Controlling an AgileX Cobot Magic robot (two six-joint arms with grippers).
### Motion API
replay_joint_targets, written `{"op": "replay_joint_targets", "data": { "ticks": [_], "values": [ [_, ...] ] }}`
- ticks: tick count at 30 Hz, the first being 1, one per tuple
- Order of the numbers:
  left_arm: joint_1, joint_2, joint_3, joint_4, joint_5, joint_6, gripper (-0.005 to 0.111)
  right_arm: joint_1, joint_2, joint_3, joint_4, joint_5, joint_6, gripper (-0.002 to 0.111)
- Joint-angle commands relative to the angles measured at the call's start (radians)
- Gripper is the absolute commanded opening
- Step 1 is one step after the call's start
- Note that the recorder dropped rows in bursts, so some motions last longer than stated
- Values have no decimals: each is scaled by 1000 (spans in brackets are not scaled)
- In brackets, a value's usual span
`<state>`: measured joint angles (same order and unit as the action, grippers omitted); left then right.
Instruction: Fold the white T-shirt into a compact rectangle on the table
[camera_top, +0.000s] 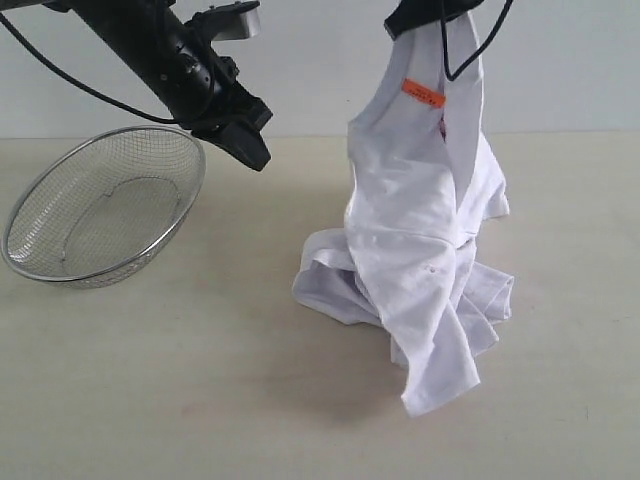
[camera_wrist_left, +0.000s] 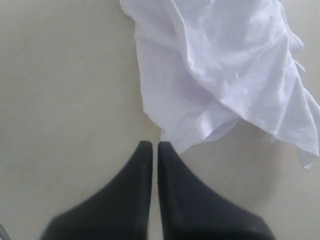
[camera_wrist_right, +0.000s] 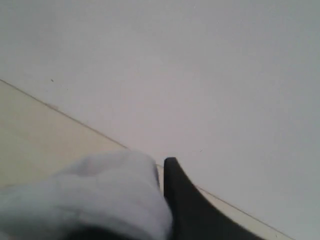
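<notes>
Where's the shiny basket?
Exterior view: the basket sits on the table's left side, well left of the shirt, with the left gripper near its rim.

You have one white T-shirt (camera_top: 420, 210), one wire-mesh basket (camera_top: 100, 215), one table (camera_top: 200, 400), and two grippers: the left gripper (camera_wrist_left: 150, 146) and the right gripper (camera_wrist_right: 162, 167).

The left arm (camera_top: 185, 55) is matte black and chunky, with a pale grey camera block (camera_top: 238, 20) on top and a thin black cable (camera_top: 70, 82). The left gripper (camera_wrist_left: 150, 146) has smooth black fingers (camera_wrist_left: 125, 200) tapering to rounded tips. The black right arm (camera_top: 425, 12) has a looped black wire (camera_top: 444, 50).
</notes>
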<state>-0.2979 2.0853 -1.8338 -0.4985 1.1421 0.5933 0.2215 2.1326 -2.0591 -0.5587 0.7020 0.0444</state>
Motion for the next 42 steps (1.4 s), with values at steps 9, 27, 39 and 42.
{"op": "replay_joint_targets", "data": {
  "ticks": [9, 27, 39, 42],
  "values": [
    [-3, -2, -3, 1, -8, 4, 4, -2, 74, -5, 104, 224, 12, 98],
    [-52, 198, -3, -373, -178, 105, 4, -2, 44, -5, 330, 519, -123, 56],
    [-52, 243, -5, -569, -178, 139, 48, -2, 43, -5, 313, 519, -132, 70],
    [-52, 254, -5, -569, -178, 129, 48, -2, 43, -5, 311, 519, -132, 70]
  ]
}}
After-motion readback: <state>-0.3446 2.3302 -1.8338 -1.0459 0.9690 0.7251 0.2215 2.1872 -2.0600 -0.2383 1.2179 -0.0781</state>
